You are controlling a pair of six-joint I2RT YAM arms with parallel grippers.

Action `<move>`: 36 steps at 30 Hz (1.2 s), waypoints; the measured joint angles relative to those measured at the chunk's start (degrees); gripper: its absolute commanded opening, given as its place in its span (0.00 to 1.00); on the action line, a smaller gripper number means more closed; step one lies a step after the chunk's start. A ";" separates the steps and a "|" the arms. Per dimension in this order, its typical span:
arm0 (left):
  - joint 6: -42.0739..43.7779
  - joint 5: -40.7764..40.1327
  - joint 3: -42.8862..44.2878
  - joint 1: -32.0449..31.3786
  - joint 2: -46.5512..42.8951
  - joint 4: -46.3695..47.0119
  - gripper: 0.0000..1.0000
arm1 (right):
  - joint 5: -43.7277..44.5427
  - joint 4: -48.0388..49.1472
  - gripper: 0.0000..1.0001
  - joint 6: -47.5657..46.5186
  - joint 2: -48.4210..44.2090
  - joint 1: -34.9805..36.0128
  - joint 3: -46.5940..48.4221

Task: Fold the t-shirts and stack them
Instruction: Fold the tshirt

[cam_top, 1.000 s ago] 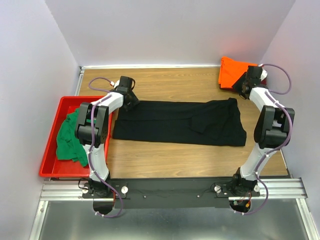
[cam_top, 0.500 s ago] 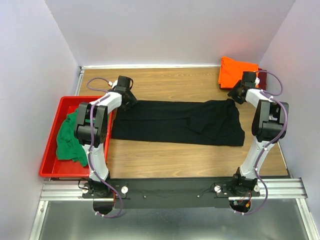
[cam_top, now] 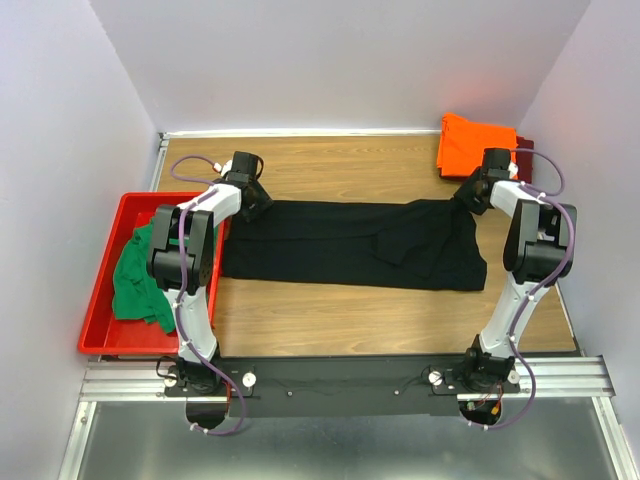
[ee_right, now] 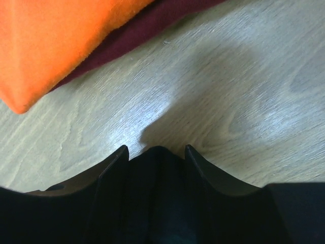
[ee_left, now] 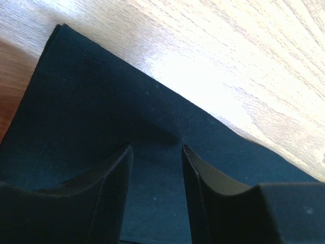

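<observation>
A black t-shirt point(cam_top: 350, 243), folded into a long band, lies across the middle of the table. My left gripper point(cam_top: 252, 198) is at its far left corner; in the left wrist view its jaws point(ee_left: 155, 147) stand open with the tips down on the black cloth point(ee_left: 91, 117). My right gripper point(cam_top: 468, 196) is at the far right corner, closing on a bunched fold of black cloth point(ee_right: 155, 173) that fills the gap point(ee_right: 155, 148). An orange t-shirt point(cam_top: 472, 140) lies folded on a maroon one point(cam_top: 524, 150) at the far right. A green t-shirt point(cam_top: 135, 275) sits crumpled in the tray.
The red plastic tray point(cam_top: 105, 290) stands on the table's left end beside the left arm. The orange t-shirt point(ee_right: 51, 46) and maroon t-shirt point(ee_right: 147, 23) lie just beyond the right fingers. Walls close in on the back and both sides.
My right gripper came down and left from the orange shirt onto the black shirt's far right corner, which now rises to it. The shirt's left edge shifted slightly left.
</observation>
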 measured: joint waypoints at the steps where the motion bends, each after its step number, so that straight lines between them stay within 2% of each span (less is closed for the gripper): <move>1: 0.00 0.00 -0.02 0.00 0.00 0.04 0.52 | -0.11 0.09 0.54 0.20 0.00 -0.02 -0.07; 3: 0.02 -0.02 -0.02 0.00 0.00 0.04 0.52 | -0.15 0.13 0.48 0.66 0.00 -0.07 -0.11; 4: 0.02 -0.02 -0.02 0.00 0.00 0.04 0.52 | -0.13 0.22 0.38 1.05 0.00 -0.13 -0.26; 6: 0.00 -0.07 -0.07 0.00 -0.02 0.09 0.52 | -0.11 0.33 0.26 1.73 -0.15 -0.31 -0.63; 7: 0.00 -0.09 -0.11 0.02 -0.02 0.11 0.52 | 0.04 0.37 0.12 1.99 -0.28 -0.42 -1.05; 10: 0.00 -0.11 -0.26 0.02 -0.11 0.26 0.52 | 0.35 -0.17 0.00 2.97 -1.09 -0.92 -2.16; 17: -0.02 -0.11 -0.48 0.09 -0.20 0.52 0.52 | 4.02 -2.10 0.01 3.96 -6.88 -1.40 -5.03; 20: -0.09 -0.09 -0.55 0.09 -0.22 0.61 0.52 | 6.12 -2.58 0.04 4.02 -10.23 -1.38 -5.16; 23: -0.20 -0.09 -0.57 0.09 -0.22 0.70 0.52 | 8.46 -2.75 0.11 4.00 -12.37 -1.33 -5.16; 26: -0.24 -0.07 -0.57 0.09 -0.22 0.79 0.52 | 10.40 -2.97 0.27 4.07 -12.61 -1.29 -5.16; 28: -0.24 -0.04 -0.59 0.09 -0.22 0.81 0.52 | 11.74 -3.17 0.32 3.74 -12.28 -1.31 -5.16; 31: -0.22 -0.13 -0.63 0.22 -0.22 0.96 0.52 | 13.51 -3.10 0.46 3.48 -11.56 -2.03 -5.16; 36: -0.20 -0.13 -0.66 0.31 -0.22 1.01 0.52 | 13.60 -3.10 0.45 3.39 -11.34 -2.58 -5.18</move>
